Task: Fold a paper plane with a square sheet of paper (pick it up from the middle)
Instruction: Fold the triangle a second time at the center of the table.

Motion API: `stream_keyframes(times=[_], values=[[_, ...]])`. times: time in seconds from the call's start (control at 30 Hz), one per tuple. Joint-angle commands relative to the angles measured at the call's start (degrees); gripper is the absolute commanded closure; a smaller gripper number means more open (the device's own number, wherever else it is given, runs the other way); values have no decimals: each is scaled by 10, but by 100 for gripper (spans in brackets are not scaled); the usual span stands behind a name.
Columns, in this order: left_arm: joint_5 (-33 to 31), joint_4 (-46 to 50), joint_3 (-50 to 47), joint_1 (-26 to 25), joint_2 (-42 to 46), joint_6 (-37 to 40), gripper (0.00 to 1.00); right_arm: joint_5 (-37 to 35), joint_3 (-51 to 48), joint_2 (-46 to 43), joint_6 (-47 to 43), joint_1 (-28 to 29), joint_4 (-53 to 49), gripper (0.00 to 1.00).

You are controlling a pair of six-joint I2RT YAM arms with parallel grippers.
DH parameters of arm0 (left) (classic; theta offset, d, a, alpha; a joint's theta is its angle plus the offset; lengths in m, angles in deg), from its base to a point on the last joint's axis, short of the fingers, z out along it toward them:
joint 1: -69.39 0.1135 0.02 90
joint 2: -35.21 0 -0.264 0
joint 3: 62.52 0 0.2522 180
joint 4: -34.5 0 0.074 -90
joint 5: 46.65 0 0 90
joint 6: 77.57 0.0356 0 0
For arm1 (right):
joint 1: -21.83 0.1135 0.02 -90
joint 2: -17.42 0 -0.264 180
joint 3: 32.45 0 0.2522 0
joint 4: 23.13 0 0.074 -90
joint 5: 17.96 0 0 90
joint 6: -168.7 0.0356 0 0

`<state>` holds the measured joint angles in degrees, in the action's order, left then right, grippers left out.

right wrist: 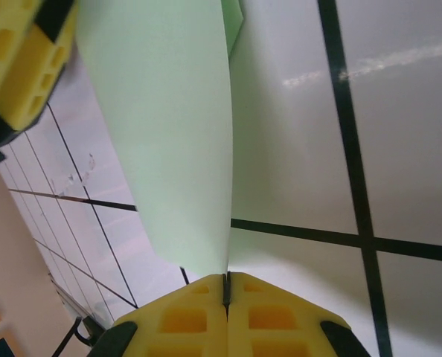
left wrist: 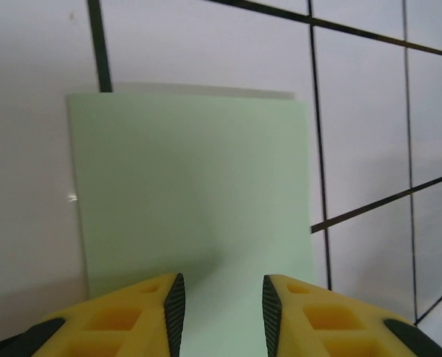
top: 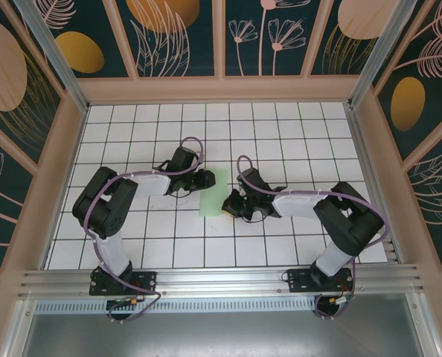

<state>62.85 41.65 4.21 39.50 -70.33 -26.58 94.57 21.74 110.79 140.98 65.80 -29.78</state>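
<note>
One green sheet (top: pixel 211 193) on tabletop (top: pixel 280 126), flanked by two grippers: right gripper (right wrist: pixel 226 277) jaws clenched on its edge; left gripper (left wrist: pixel 221 294) jaws parted over it.

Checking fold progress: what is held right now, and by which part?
The right gripper pinches the thin pale green paper sheet by its lifted edge; the left gripper stands open.

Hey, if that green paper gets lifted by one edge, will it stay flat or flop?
Likely flop: the green paper bows in a curve where the right fingers seem to pinch its edge. It looks very thin and light, so it should lift easily. On the glossy table, a push would probably slide it rather than crease it.
</note>
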Motion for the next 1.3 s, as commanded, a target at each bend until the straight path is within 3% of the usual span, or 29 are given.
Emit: stream_keyframes(times=[0.0,0.6,0.73,0.83,1.1,1.27], values=[[-21,25,14,4,-13,14,64,-9,8,-2,14,5,28,98],[-15,13,3,4,23,-3,64,-29,100,91,1,5,45,98],[-71,-6,-13,5,70,-16,66,-36,109,99,-7,6,39,98],[-100,11,-6,7,82,-10,70,-40,113,105,-14,5,35,98],[-87,27,17,13,3,-6,84,-47,121,113,-24,5,37,98],[-80,30,21,13,-11,-3,87,-45,129,120,-33,5,40,98]])
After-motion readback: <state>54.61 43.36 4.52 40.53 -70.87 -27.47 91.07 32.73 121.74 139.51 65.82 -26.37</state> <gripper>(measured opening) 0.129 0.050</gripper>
